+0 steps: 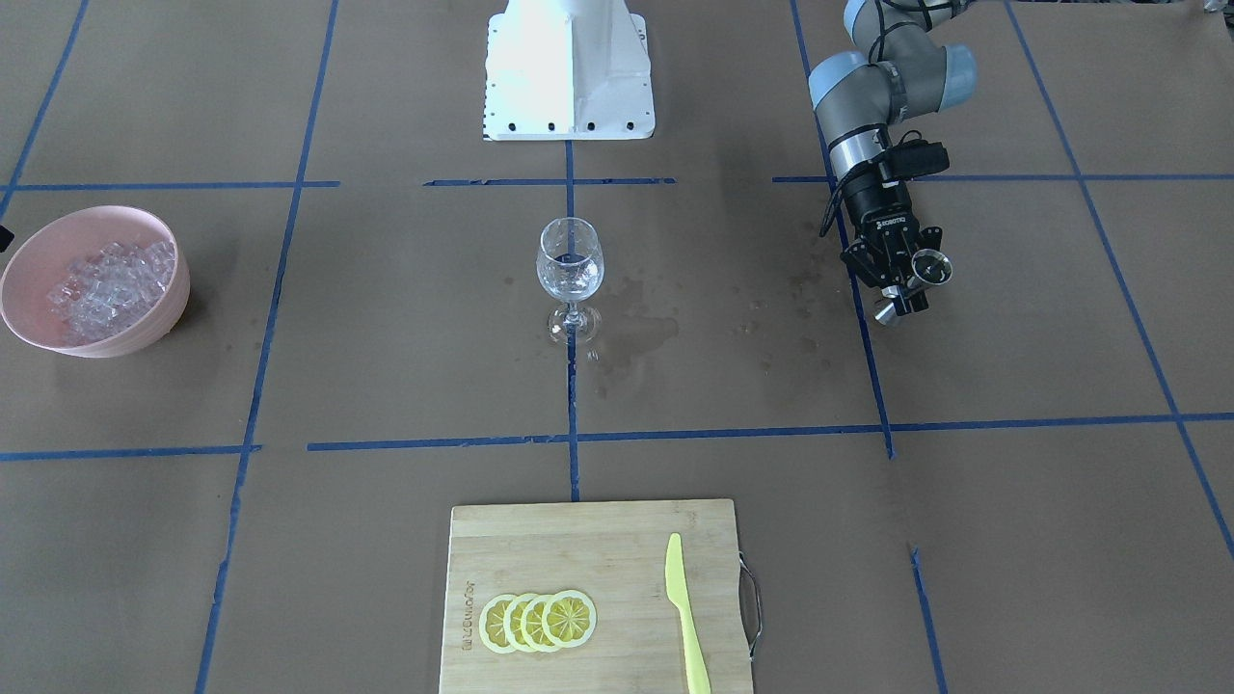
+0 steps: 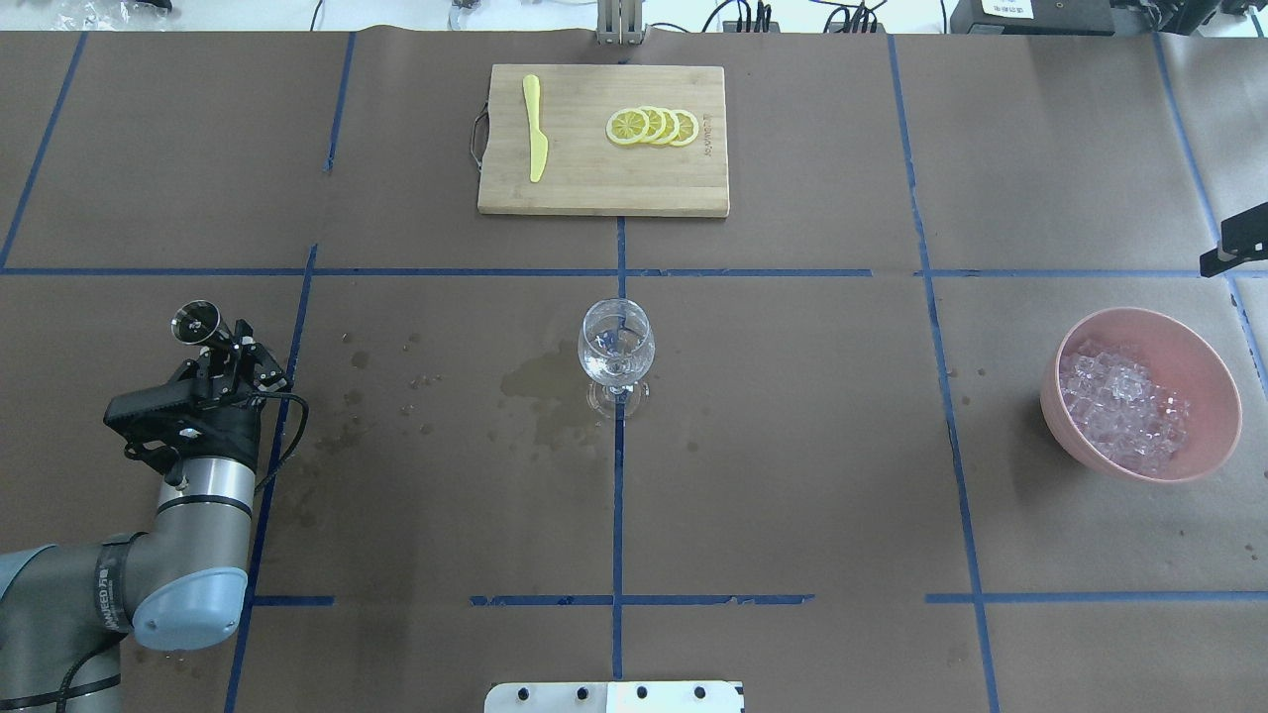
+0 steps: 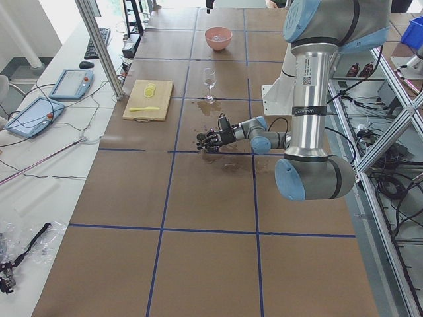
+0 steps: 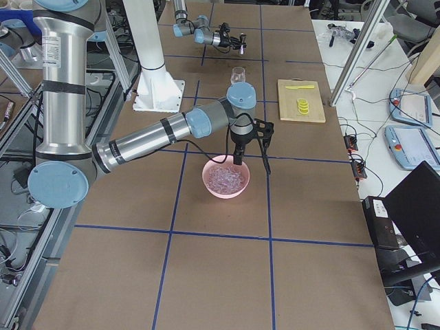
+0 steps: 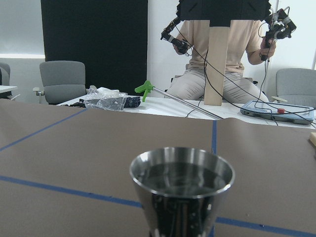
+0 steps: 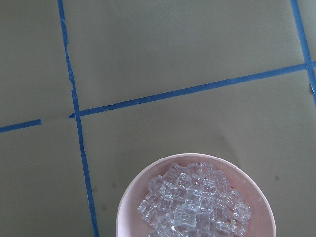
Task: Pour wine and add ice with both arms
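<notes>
My left gripper is shut on a small steel measuring cup, held upright off to the robot's left of the wine glass. I cannot tell whether the cup holds wine. The clear wine glass stands at the table's middle, with no ice in it. Ice fills a pink bowl on the robot's right. My right gripper hangs well above that bowl. Its fingers show in no close view.
A bamboo cutting board at the far edge carries several lemon slices and a yellow knife. Wet stains mark the paper beside the glass. The white pedestal base stands on the robot's side. A seated person faces the table.
</notes>
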Robot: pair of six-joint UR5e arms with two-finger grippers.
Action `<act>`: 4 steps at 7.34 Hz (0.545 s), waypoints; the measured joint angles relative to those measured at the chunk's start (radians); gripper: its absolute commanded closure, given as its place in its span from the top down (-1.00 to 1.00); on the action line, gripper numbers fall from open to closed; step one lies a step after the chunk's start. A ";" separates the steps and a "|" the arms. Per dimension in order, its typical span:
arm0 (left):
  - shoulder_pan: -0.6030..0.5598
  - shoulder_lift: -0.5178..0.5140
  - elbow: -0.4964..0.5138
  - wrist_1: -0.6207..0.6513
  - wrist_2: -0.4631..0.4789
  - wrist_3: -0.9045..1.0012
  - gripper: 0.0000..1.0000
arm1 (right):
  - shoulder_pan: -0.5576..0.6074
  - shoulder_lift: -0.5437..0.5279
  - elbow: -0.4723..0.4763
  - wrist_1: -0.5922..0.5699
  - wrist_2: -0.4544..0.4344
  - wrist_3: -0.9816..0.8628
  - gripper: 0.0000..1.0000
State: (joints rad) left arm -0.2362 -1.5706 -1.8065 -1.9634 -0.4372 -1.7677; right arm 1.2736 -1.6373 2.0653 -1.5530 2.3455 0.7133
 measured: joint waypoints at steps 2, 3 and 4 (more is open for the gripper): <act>-0.025 0.000 -0.045 -0.004 -0.001 0.065 -1.00 | -0.060 -0.013 0.023 0.031 -0.059 0.032 1.00; -0.031 0.000 -0.077 -0.006 -0.002 0.096 -1.00 | -0.091 -0.029 0.027 0.070 -0.086 0.052 1.00; -0.036 -0.004 -0.116 -0.008 -0.005 0.126 -1.00 | -0.115 -0.049 0.029 0.108 -0.108 0.062 1.00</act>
State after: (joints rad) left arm -0.2719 -1.5745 -1.9221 -1.9713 -0.4421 -1.6413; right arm 1.1583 -1.6868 2.0944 -1.4447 2.2372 0.7752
